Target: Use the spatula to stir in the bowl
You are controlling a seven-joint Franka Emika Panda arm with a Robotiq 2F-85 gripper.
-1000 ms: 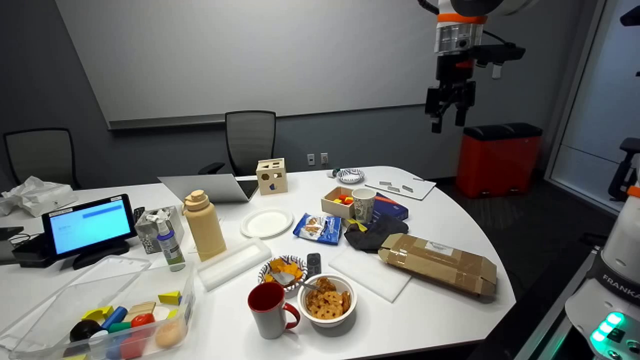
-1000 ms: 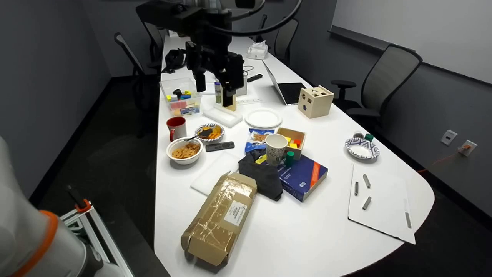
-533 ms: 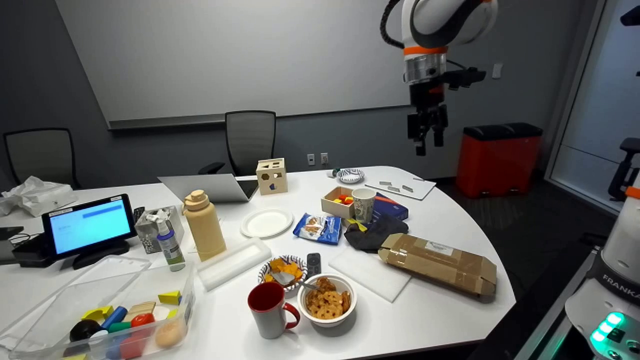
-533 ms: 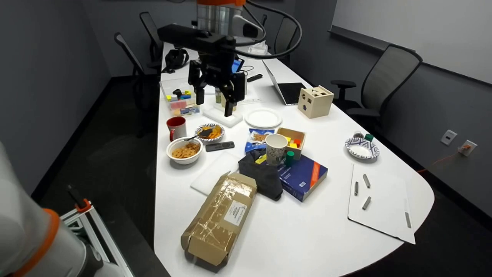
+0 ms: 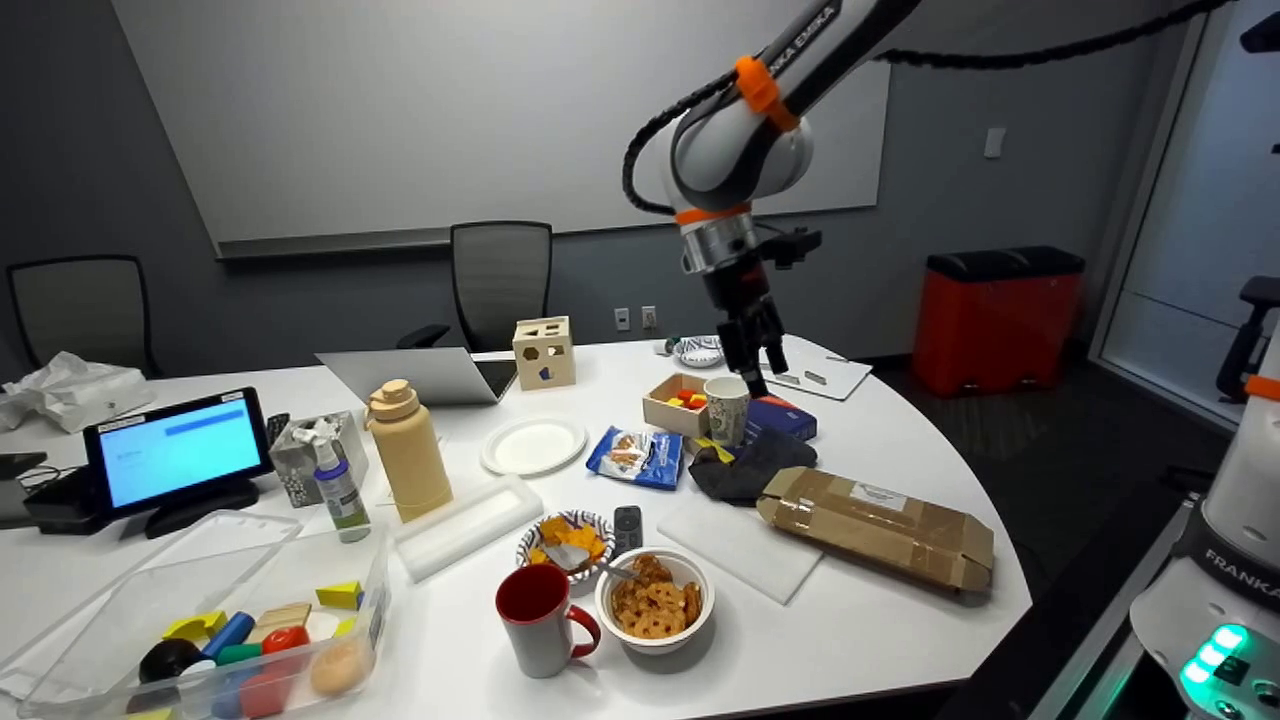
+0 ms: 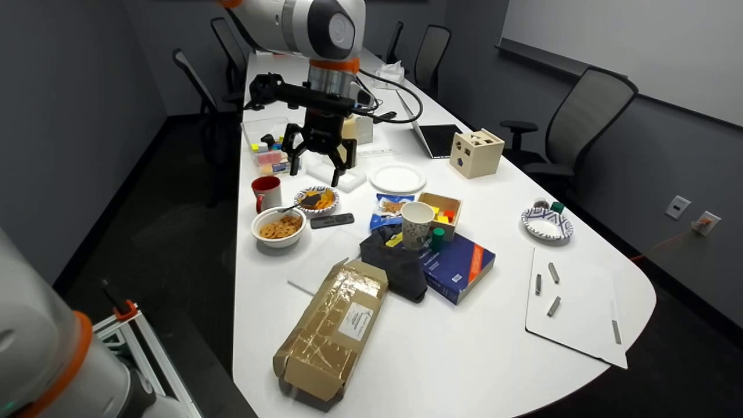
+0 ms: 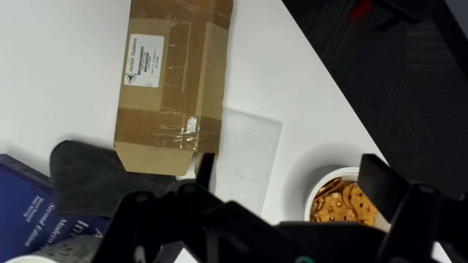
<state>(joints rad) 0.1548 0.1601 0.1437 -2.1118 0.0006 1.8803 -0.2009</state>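
The fingers (image 7: 382, 186) are spread above the tabletop (image 6: 493, 348). The patterned bowl (image 5: 598, 522), which contains orange-yellow food pieces (image 5: 588, 543), sits beside the remote control (image 6: 332, 220), near the mug (image 5: 540, 635). The spatula (image 6: 309, 202) rests with its blade on these pieces and its handle over the rim of the white bowl (image 5: 655, 648).

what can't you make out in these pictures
Wrist view: the gripper hides part of the white bowl.
Wrist view: the paper cup and dark cloth block part of the blue book.
Wrist view: the cardboard box is cut off by the top edge.
Both exterior views: the spatula hides some of what lies in the patterned bowl.
In an exterior view: lettering on the tablet, too small to read.
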